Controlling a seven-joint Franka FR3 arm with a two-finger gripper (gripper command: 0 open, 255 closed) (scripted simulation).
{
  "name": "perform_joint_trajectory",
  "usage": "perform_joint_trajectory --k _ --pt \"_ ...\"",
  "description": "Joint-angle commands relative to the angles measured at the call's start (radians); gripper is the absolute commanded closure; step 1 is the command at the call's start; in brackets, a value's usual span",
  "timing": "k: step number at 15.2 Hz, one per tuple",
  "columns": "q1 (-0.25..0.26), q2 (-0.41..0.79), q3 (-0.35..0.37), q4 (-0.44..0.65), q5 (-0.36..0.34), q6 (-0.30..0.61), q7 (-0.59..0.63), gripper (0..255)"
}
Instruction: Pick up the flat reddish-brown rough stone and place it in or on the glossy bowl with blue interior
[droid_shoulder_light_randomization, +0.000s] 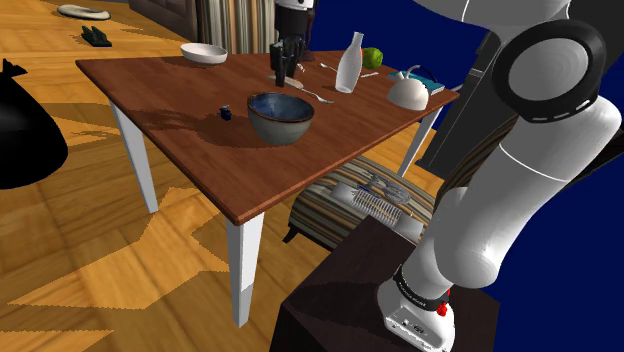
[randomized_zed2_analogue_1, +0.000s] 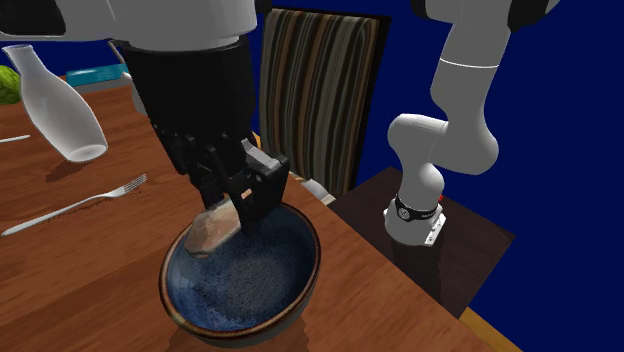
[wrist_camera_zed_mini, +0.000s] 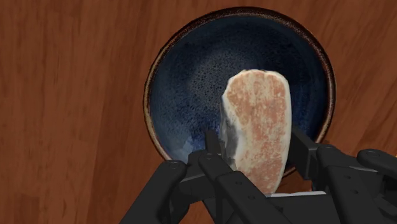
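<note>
Gripper (randomized_zed2_analogue_1: 238, 203) fingers are clamped on the flat reddish-brown stone (wrist_camera_zed_mini: 257, 121), which is held just above the blue-lined bowl (wrist_camera_zed_mini: 184, 76) directly beneath. The placing step is judged to be in hand; a short descent and a release are called for next.

The stone (wrist_camera_zed_mini: 257, 127) is mottled reddish-brown, the bowl (wrist_camera_zed_mini: 184, 83) speckled dark blue inside.
</note>
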Motion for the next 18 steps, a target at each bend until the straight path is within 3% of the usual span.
perform_joint_trajectory --k 1,10,18 --pt "0.000 -0.007 0.001 -0.034 -0.001 0.028 0.003 255" --pt "0.000 -0.026 0.001 -0.180 -0.005 0.155 0.010 255" --pt "0.000 -0.026 0.001 -0.180 -0.005 0.155 0.010 255"
